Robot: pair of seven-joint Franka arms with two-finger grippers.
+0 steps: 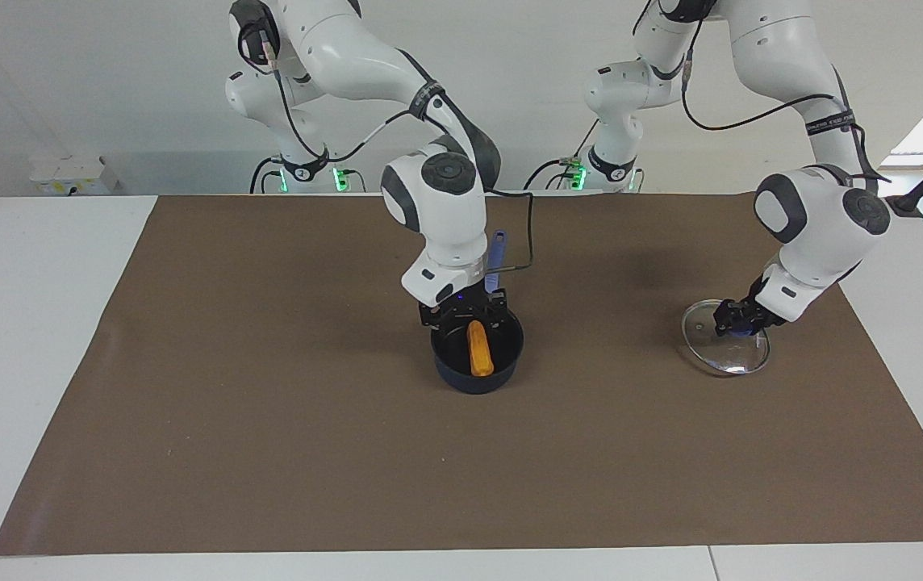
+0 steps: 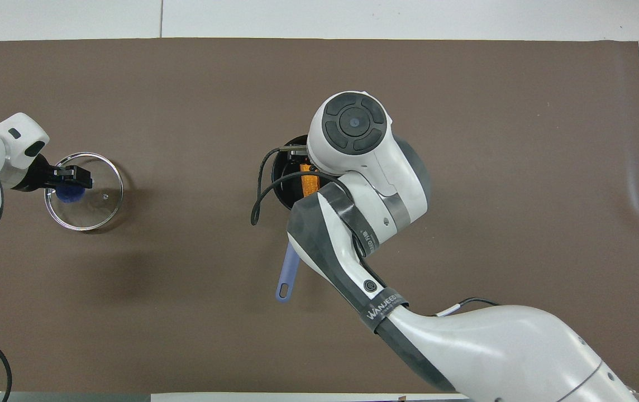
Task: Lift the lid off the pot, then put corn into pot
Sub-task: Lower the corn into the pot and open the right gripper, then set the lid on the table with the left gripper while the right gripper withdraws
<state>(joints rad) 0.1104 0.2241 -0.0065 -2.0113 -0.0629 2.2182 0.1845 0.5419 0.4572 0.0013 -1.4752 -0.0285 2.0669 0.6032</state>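
1. Corn (image 1: 479,349): lies inside the pot (image 1: 478,367), slanted, one end up toward the right gripper (image 1: 462,316). Pot stands mid-table on the brown mat (image 1: 268,403), handle (image 2: 287,273) pointing toward the robots.
2. Right gripper: low over the pot's middle, just above the corn's upper end. Its fingers are parted and no longer pinching the cob.
3. Lid (image 1: 726,349): off the pot, at the left arm's end of the table, held just above the mat. Left gripper (image 1: 740,320) sits at the blue knob (image 2: 70,191); fingers appear closed on it.
4. Risk, as I judge it: if the corn snags on the parted fingers, raising the right arm could drag it back out or tip the pot; fingers close to the rim could catch it.
5. Risk: a careless pull-away by the left arm could skid or flip the lid.
6. Facing view: shows the corn's length and the gripper's height over the pot. Overhead view: the right arm hides most of the pot, only a sliver of corn shows, but handle and knob are plain.
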